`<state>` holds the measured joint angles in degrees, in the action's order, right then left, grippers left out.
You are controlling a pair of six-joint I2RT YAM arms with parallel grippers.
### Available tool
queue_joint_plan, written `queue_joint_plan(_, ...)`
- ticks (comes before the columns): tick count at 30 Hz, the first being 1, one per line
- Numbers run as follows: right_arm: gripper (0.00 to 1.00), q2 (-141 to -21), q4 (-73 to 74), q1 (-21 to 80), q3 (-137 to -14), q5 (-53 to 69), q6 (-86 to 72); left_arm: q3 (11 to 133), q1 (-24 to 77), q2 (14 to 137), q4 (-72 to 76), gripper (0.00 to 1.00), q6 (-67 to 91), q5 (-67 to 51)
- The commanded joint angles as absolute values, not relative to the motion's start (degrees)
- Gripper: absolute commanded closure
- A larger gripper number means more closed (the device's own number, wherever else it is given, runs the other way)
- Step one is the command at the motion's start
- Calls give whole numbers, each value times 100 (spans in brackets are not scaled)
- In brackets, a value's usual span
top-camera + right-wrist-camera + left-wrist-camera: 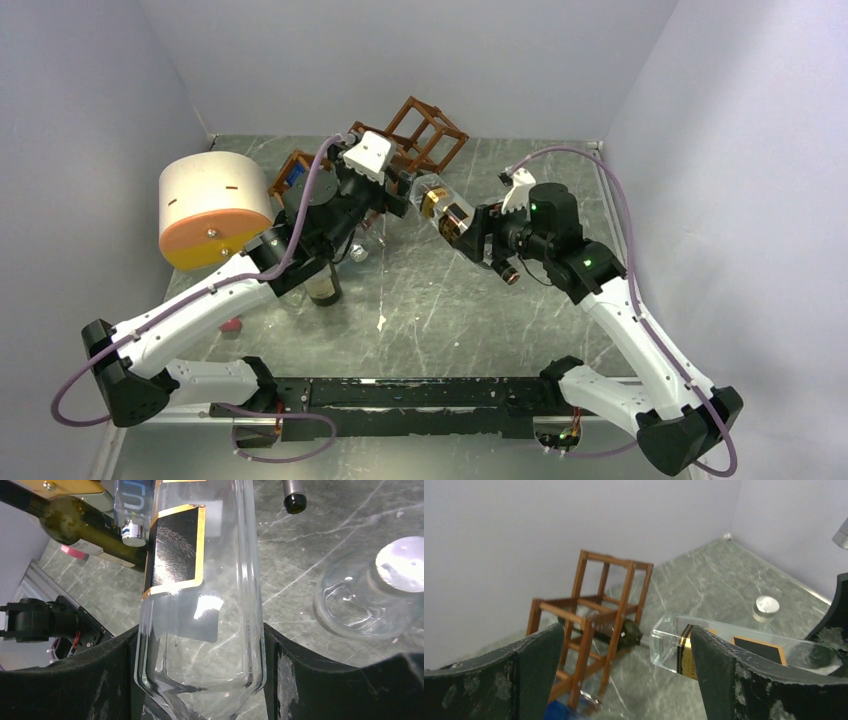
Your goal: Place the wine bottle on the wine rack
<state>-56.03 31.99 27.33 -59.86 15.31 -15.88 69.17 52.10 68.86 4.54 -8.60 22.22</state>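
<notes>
The wine rack (424,132) is a reddish-brown open wooden lattice at the back of the table, also in the left wrist view (591,622). My right gripper (478,235) is shut on a clear glass bottle (443,209) with a black-and-gold label and holds it tilted above the table, base toward the rack. In the right wrist view the fingers (320,680) press both sides of the bottle (200,580). My left gripper (398,196) is open and empty between the rack and the bottle's base (669,645). A dark green bottle (626,632) lies in a lower rack cell.
A cream-and-orange cylinder (212,208) stands at the left. A dark wine bottle (322,285) stands under the left arm. A small clear bottle with a silver cap (360,250) lies mid-table. A blue item (295,173) sits at the rack's left part. A pink bit (232,323) lies front left.
</notes>
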Motion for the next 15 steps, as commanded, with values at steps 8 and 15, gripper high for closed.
queue_joint_plan(8, 100, -5801, 1857, 3747, -6047, 652, -2058, 7129, 5173, 5710, -1211, 0, 642, 1693)
queue_joint_plan(15, 100, -6259, 1202, 4319, -5960, -455, -2244, 6848, 5177, 4957, -1325, 1, 851, 1763)
